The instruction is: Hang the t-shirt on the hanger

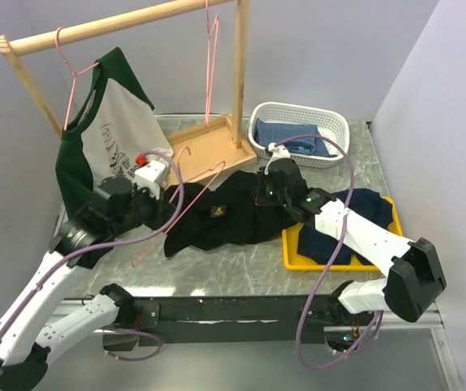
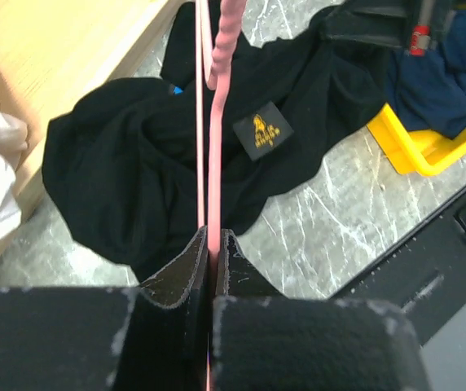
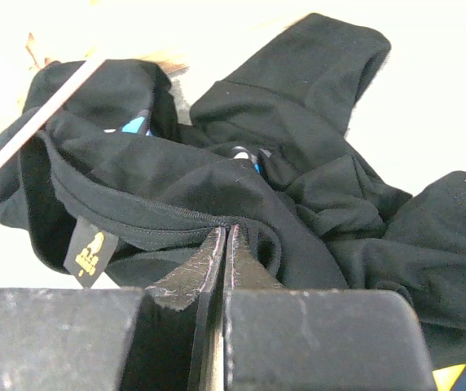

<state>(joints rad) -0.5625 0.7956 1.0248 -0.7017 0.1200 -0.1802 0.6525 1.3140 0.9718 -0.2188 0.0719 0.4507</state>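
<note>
The black t-shirt lies crumpled on the marble table at the centre, with a small black label carrying a yellow print facing up. The pink wire hanger lies slanted over the shirt's left part. My left gripper is shut on the hanger's wire; in the left wrist view the wire runs straight up from between the jaws of the gripper, above the shirt. My right gripper is shut on a folded edge of the t-shirt, the cloth pinched at the jaw tips of the gripper.
A wooden rack stands at the back, with a grey shirt with dark green sleeves on one pink hanger and another pink hanger hanging bare. A white basket holds blue cloth. A yellow tray holds a navy garment.
</note>
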